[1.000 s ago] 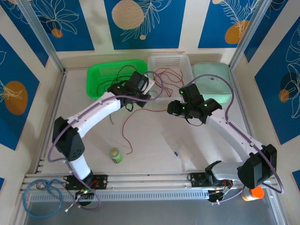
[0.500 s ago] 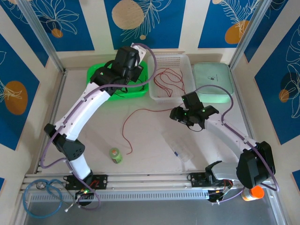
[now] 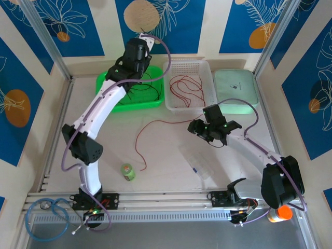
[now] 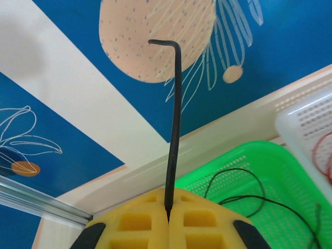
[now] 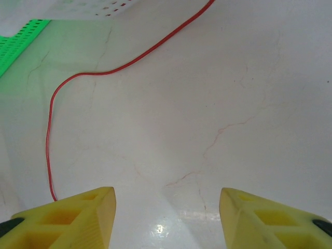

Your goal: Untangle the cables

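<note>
Holding a black cable (image 4: 174,129) pinched in the left gripper (image 4: 168,220) above the green basket (image 4: 249,171); probably next, closing the wide-spread right gripper (image 5: 166,199) on the loose red cable (image 5: 49,135).

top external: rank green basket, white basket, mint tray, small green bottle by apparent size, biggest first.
1. green basket, widest, though the left arm hides part of it
2-3. white basket and mint tray look about alike, so they are not ranked apart
4. green bottle, clearly smallest
</note>
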You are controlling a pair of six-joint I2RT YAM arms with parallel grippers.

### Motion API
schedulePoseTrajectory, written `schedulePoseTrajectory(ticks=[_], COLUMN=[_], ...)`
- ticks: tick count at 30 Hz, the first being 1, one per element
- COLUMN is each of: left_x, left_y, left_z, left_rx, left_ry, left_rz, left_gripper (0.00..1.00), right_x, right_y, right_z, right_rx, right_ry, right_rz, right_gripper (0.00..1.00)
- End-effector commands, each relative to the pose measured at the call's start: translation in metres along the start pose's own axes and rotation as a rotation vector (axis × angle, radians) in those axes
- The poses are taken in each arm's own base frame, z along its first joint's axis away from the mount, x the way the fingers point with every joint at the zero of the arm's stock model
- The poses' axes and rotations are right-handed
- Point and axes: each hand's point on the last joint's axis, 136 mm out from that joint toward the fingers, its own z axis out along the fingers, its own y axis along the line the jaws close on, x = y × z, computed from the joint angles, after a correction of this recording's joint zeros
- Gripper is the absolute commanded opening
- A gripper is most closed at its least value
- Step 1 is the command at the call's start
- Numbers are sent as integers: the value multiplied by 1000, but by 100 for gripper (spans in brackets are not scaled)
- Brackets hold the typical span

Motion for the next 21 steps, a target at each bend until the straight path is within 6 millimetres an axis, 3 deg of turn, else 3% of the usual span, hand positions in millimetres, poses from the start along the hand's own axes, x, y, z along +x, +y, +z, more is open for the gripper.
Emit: schedulePoseTrajectory(ticks=[1,6,11,16,21], left_x=[13,46,89,133,162], left_y=[1,-16,-50,-78,-104], left_z=[42,93,119,114,105], left_rx=[-46,-13,69,163,291], left_ry=[-13,25,111,212,291], left_rz=[-23,-70,-46,-60,-88], left_gripper=[5,4,3,3,18], right_x=[8,10,11,8,3], right_y=[-2,-2,-2,-4,-1], right_z=[9,27,38,37,34], right_rx=[0,-20,-13,2,0], right_ry=[10,9,29,25,30], right_rz=[34,85,98,98,85], right_gripper=[60,63,63,63,63])
